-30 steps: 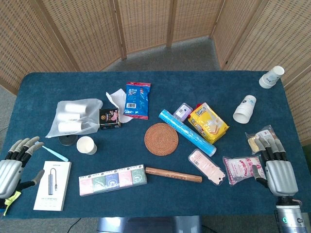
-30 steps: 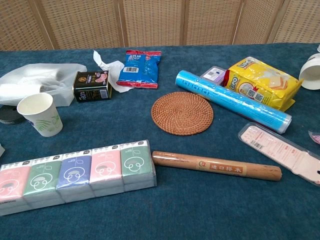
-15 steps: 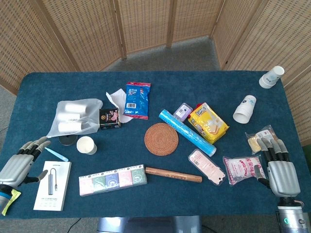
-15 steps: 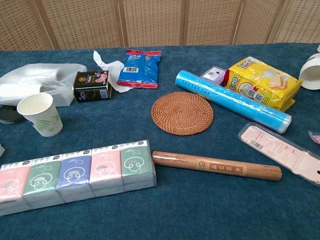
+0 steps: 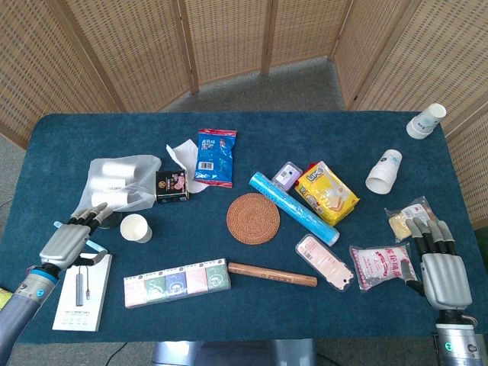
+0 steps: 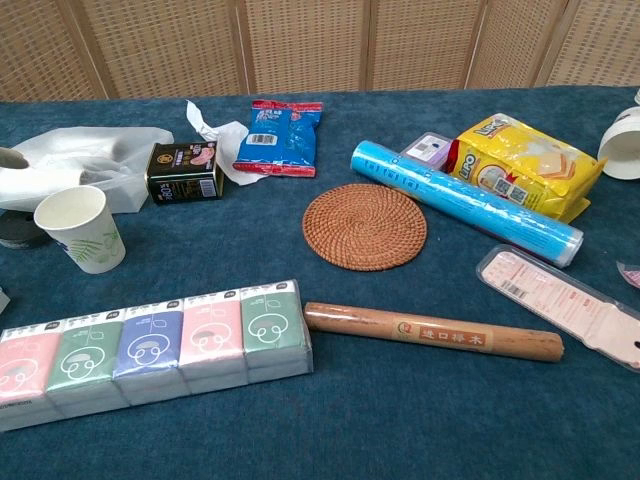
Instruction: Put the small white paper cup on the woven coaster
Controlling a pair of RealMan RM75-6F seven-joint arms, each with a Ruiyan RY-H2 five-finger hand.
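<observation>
The small white paper cup (image 5: 136, 228) (image 6: 80, 228), printed with green leaves, stands upright and empty on the blue table at the left. The round woven coaster (image 5: 254, 218) (image 6: 364, 226) lies bare near the middle, well to the cup's right. My left hand (image 5: 70, 240) hovers just left of the cup with its fingers spread, holding nothing and not touching it. My right hand (image 5: 441, 267) lies flat and open near the table's right front edge, far from both. Only the head view clearly shows the hands.
A row of tissue packs (image 5: 178, 280) and a wooden rolling pin (image 5: 272, 274) lie in front of the cup and coaster. A blue roll (image 5: 293, 207), a yellow snack bag (image 5: 326, 191), a black tin (image 5: 173, 184) and a plastic bag (image 5: 114, 183) lie behind. Two other cups (image 5: 383, 171) sit far right.
My left hand has moved from the table's front left edge down and to the right, ending close beside the cup. The right hand has barely shifted. Cup and coaster stay put.
</observation>
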